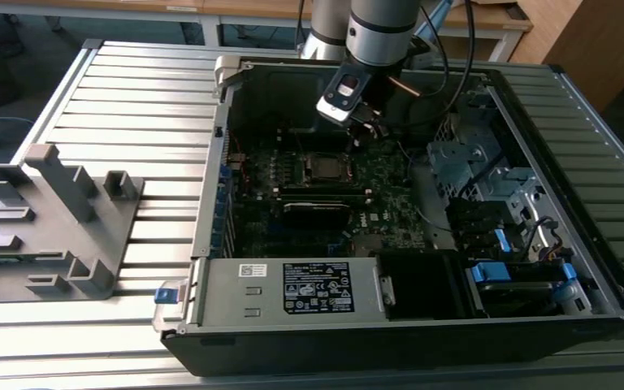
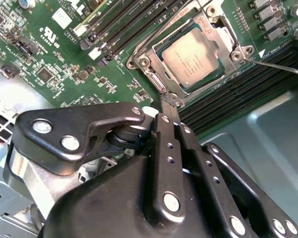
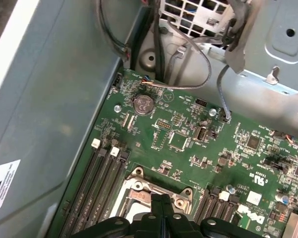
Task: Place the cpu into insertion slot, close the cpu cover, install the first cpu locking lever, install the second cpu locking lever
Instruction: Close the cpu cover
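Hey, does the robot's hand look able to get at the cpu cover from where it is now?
Probably yes. In the second wrist view the shut hand has its tip right at the rim of the cpu cover, which lies flat around the cpu, and nothing stands between them.

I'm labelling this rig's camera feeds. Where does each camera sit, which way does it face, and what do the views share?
Exterior view: off the arm, high, looking down into the open computer case; shows the arm and gripper.
Second wrist view: on the arm, looking along the shut fingers at the cpu framed by the cpu cover.
First wrist view: on the arm, looking past the fingertips across the motherboard toward cables.
Shared: all three show the gripper and the insertion slot.
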`<state>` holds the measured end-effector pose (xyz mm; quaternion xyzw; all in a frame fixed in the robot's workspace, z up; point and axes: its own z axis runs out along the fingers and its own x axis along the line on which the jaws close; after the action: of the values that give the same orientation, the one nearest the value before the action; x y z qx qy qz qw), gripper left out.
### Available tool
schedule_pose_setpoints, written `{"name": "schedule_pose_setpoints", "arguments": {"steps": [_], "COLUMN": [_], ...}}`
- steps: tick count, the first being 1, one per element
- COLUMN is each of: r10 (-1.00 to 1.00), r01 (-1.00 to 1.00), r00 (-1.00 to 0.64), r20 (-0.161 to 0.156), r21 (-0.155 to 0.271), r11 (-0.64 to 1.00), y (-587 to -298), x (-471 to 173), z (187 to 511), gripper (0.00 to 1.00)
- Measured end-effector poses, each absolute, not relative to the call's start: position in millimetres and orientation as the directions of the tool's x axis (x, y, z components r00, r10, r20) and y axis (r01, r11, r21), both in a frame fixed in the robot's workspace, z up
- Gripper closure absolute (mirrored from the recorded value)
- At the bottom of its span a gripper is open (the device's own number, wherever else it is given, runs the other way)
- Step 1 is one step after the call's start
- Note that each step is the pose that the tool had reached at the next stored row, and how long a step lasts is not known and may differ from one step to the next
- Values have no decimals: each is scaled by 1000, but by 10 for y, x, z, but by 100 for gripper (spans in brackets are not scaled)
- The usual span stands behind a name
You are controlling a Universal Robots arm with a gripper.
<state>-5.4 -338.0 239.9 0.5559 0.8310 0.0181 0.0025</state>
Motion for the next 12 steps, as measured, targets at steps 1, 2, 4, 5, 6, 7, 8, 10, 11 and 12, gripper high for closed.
{"name": "schedule_pose_setpoints", "arguments": {"steps": [1,2,4,5,6,7,8,10,11,12], "r10": [921,919,917,917,917,916,916,916,916,916], "r01": [921,919,917,917,916,916,916,916,916,916], "r00": [-389,-395,-399,-399,-399,-400,-400,-400,-400,-400], "r20": [16,16,16,16,16,16,16,16,16,16], "r21": [33,33,33,33,33,33,33,33,33,33], "r11": [388,394,398,398,399,399,399,399,400,400], "y": [-3380,-3380,-3380,-3380,-3380,-3380,-3380,-3380,-3380,-3380], "x": [-54,-54,-54,-54,-54,-54,-54,-54,-54,-54], "z": [2399,2399,2399,2399,2399,2399,2399,2399,2399,2399], "gripper": [89,89,89,89,89,89,89,89,89,89]}}
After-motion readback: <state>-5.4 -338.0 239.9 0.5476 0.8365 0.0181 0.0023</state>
